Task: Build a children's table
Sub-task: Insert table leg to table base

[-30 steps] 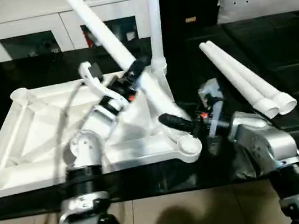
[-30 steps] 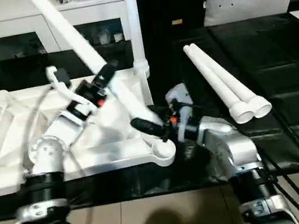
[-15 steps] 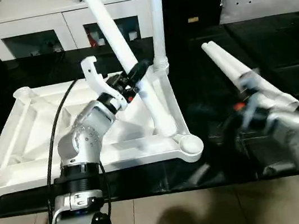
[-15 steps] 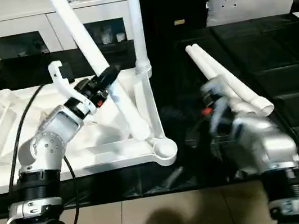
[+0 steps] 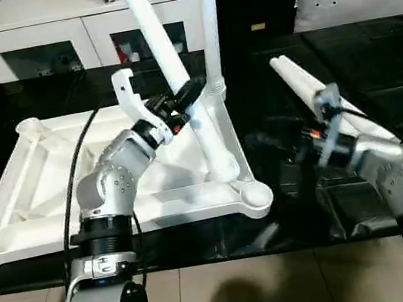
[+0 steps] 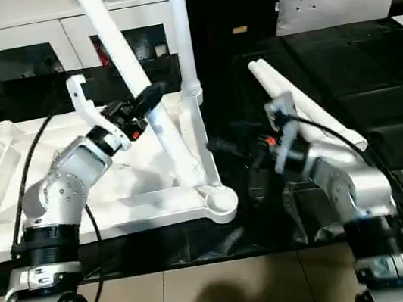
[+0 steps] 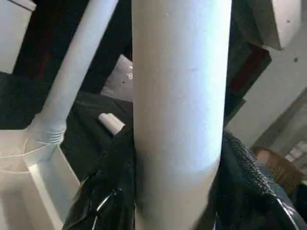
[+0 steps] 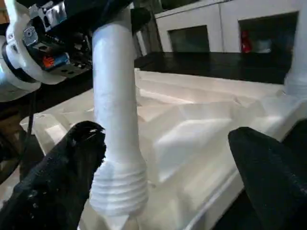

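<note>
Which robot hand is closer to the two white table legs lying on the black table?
The right. The right gripper belongs to the arm stretched just beside the two loose legs. The left gripper is farther away, over the tabletop, clamped on a slanted leg.

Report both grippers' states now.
Left gripper: shut on the tilted table leg.
Right gripper: jaws open, holding nothing.

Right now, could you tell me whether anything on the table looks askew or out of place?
Yes: the leg clamped in the left gripper leans steeply over the upturned table top, its threaded end beside the near corner socket, unlike the upright leg.
</note>
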### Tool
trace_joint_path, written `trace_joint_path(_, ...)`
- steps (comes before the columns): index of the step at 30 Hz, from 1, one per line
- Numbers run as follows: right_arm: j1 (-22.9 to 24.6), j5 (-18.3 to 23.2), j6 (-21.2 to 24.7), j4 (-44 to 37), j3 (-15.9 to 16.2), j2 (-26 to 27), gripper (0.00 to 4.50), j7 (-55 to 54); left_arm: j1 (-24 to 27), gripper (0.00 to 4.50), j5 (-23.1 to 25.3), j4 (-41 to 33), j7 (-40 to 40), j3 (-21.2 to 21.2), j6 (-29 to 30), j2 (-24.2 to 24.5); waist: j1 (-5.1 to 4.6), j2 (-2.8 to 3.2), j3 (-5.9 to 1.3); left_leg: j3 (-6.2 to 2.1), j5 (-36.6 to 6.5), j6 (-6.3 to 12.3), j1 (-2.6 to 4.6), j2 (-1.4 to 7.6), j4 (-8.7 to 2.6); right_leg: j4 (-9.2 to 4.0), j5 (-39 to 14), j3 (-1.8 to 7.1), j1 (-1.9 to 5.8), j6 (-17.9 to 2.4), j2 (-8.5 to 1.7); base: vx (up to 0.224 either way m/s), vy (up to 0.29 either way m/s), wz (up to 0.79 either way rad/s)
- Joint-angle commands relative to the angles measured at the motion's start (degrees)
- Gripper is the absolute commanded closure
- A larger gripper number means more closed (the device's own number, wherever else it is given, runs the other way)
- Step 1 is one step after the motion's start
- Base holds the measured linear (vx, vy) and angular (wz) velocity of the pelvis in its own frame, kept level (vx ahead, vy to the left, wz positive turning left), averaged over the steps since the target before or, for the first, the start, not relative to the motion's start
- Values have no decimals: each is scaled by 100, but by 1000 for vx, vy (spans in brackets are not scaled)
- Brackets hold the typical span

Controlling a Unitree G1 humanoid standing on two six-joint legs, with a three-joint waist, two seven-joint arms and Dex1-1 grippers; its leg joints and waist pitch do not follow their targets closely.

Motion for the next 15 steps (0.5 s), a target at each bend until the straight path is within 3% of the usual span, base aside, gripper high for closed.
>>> trace_joint_path(1, -95, 46, 56, 45, 48, -42, 0, 75, -127, 267, -101, -247, -170, -67, 135, 79, 35, -130, -419, -106, 135, 750, 34, 289, -317, -370, -198, 345, 397, -1241, -413, 0, 0, 0)
trace_joint_path(7, -275, 86, 188, 179, 235, -130, 0, 528, -104, 267, -524, -519, -851, -250, 653, 213, 118, -103, -419, -96, 141, 752, 51, 303, -310, -352, -132, 349, 382, -1340, -407, 0, 0, 0)
trace_joint_path(11, -514, 501, 551, 338, 228, -209, 0, 1228, -234, 267, -916, -766, -1686, -417, 1089, 425, 160, -94, -417, -97, -7, 682, 48, 314, -321, -356, -281, 349, 391, -1315, -405, 0, 0, 0)
trace_joint_path(15, -615, 638, 704, 351, 299, -297, 36, 1659, -320, 267, -1221, -944, -2155, -455, 1334, 525, 171, -103, -423, -94, 99, 737, 45, 311, -304, -332, -106, 347, 384, -1389, -405, 0, 0, 0)
